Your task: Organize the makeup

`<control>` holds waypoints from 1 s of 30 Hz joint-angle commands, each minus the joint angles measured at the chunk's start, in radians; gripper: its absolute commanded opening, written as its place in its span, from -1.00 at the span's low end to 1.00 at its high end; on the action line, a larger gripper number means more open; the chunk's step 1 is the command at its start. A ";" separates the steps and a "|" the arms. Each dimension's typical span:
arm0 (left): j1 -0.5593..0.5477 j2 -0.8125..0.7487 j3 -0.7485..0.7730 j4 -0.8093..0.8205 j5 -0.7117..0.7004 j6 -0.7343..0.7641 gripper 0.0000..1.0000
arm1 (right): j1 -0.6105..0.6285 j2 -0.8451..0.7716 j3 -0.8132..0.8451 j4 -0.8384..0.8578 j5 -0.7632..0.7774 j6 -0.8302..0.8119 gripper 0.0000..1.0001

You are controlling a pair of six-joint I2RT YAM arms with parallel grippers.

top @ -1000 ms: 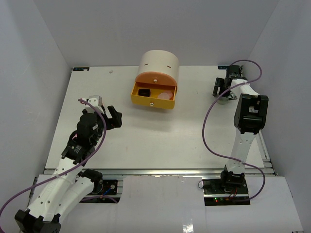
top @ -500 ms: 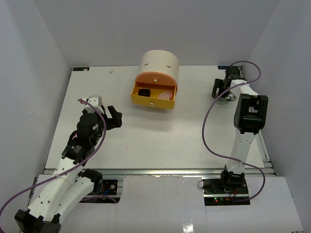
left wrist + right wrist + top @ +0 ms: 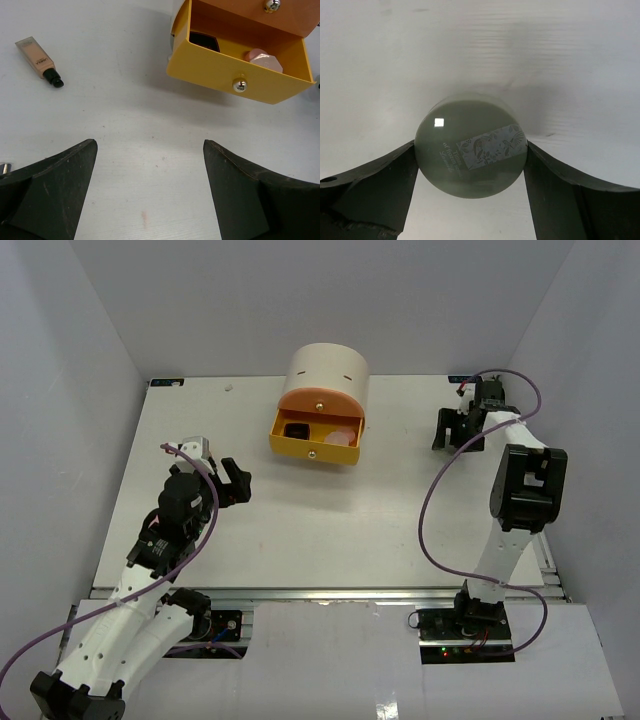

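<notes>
My right gripper (image 3: 470,150) is shut on a pale green round compact (image 3: 470,142) with a printed label; both jaws touch its sides and its shadow lies on the table behind it. In the top view this gripper (image 3: 450,430) is at the far right of the table. My left gripper (image 3: 149,145) is open and empty over bare table at the left (image 3: 236,483). A tan tube with a dark cap (image 3: 39,62) lies ahead of it to the left. The open yellow drawer (image 3: 220,75) holds a black compact (image 3: 204,41) and a pink compact (image 3: 262,59).
The cream cylindrical drawer unit (image 3: 328,368) stands at the back centre, its lower yellow drawer (image 3: 310,450) pulled out toward the arms. White walls close in the table on three sides. The right arm's purple cable (image 3: 430,500) loops over the right side.
The right arm has shifted a little with the gripper near the back right corner of the table. The left arm has not moved.
</notes>
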 commanded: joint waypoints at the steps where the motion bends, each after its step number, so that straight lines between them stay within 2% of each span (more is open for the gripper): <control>1: 0.003 -0.006 -0.004 0.012 0.008 -0.008 0.96 | 0.067 -0.303 -0.129 0.012 -0.383 -0.307 -0.84; 3: 0.003 -0.005 -0.004 0.012 0.008 -0.008 0.96 | 0.133 -0.410 -0.173 0.019 -0.454 -0.370 -0.85; 6: 0.004 -0.005 -0.006 0.012 0.001 -0.009 0.96 | 0.281 -0.541 -0.222 0.042 -0.453 -0.443 -0.82; 9: 0.005 -0.007 -0.006 0.012 -0.004 -0.010 0.96 | 0.405 -0.619 -0.234 0.076 -0.434 -0.460 -0.66; 11: 0.005 -0.009 -0.007 0.010 -0.007 -0.012 0.96 | 0.523 -0.619 -0.215 0.106 -0.343 -0.455 -0.56; 13: 0.005 -0.009 -0.009 0.009 -0.013 -0.015 0.96 | 0.587 -0.582 -0.169 0.112 -0.254 -0.444 -0.53; 18: 0.005 -0.010 -0.010 0.006 -0.022 -0.018 0.96 | 0.663 -0.451 -0.054 0.135 -0.061 -0.404 -0.51; 21: 0.005 -0.009 -0.010 0.004 -0.028 -0.020 0.96 | 0.690 -0.405 -0.012 0.157 0.034 -0.379 -0.41; 27: 0.005 -0.001 -0.012 0.003 -0.030 -0.021 0.96 | 0.721 -0.356 0.028 0.225 0.177 -0.369 0.16; 30: 0.005 0.003 -0.013 0.003 -0.030 -0.023 0.96 | 0.729 -0.346 0.036 0.231 0.200 -0.370 0.37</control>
